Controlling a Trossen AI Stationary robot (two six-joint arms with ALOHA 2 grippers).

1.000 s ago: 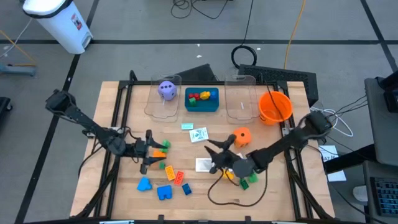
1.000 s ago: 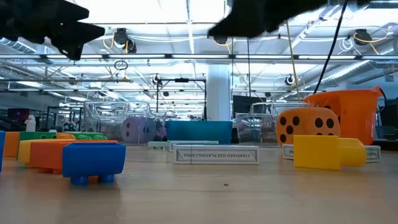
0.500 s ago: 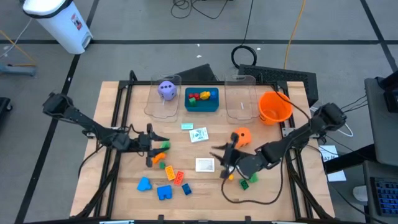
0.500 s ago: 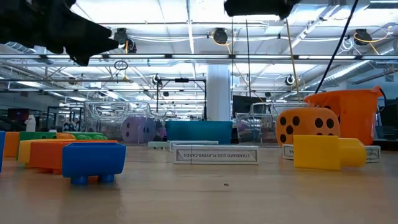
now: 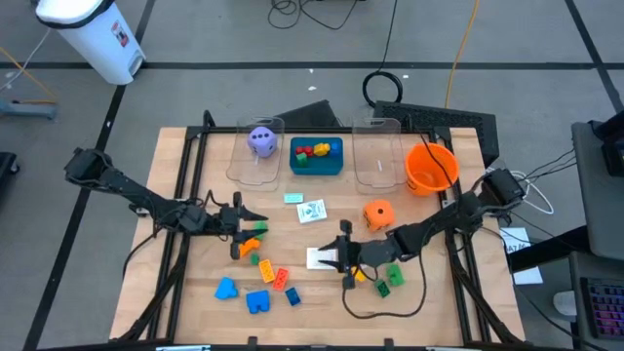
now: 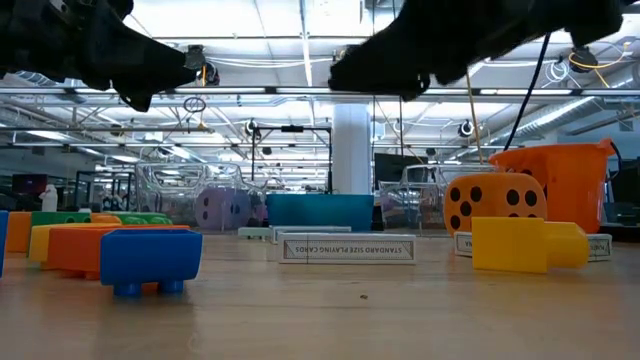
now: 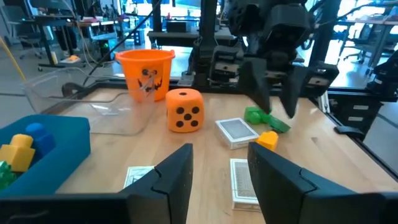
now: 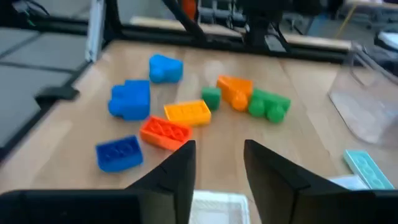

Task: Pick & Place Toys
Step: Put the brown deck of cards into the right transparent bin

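Loose toy bricks lie on the table's near left: orange and green (image 5: 250, 244), yellow (image 5: 265, 272), red-orange (image 5: 281, 279) and blue ones (image 5: 257, 301). My left gripper (image 5: 255, 216) hovers open just beyond them, pointing level at the orange die (image 7: 185, 109). That die (image 5: 378, 214) rests on the table. My right gripper (image 5: 327, 258) is open and points left over a white card box (image 5: 318, 258); in its wrist view the box (image 8: 214, 204) lies below the fingers. Green (image 5: 385, 283) and yellow (image 5: 359, 277) bricks lie under the right arm. Both grippers hold nothing.
At the far edge stand a clear bin holding a purple die (image 5: 261, 140), a teal tray (image 5: 317, 166) with bricks, another clear bin (image 5: 378, 156) and an orange bowl (image 5: 430, 168). Flat cards (image 5: 312, 211) lie mid-table. A black cable loops near the front edge (image 5: 385, 307).
My left gripper has shifted slightly toward the far edge, still by the orange and green bricks. My right gripper pulled back to the right, then came left and down over the white card box while turning its wrist. No toy has moved.
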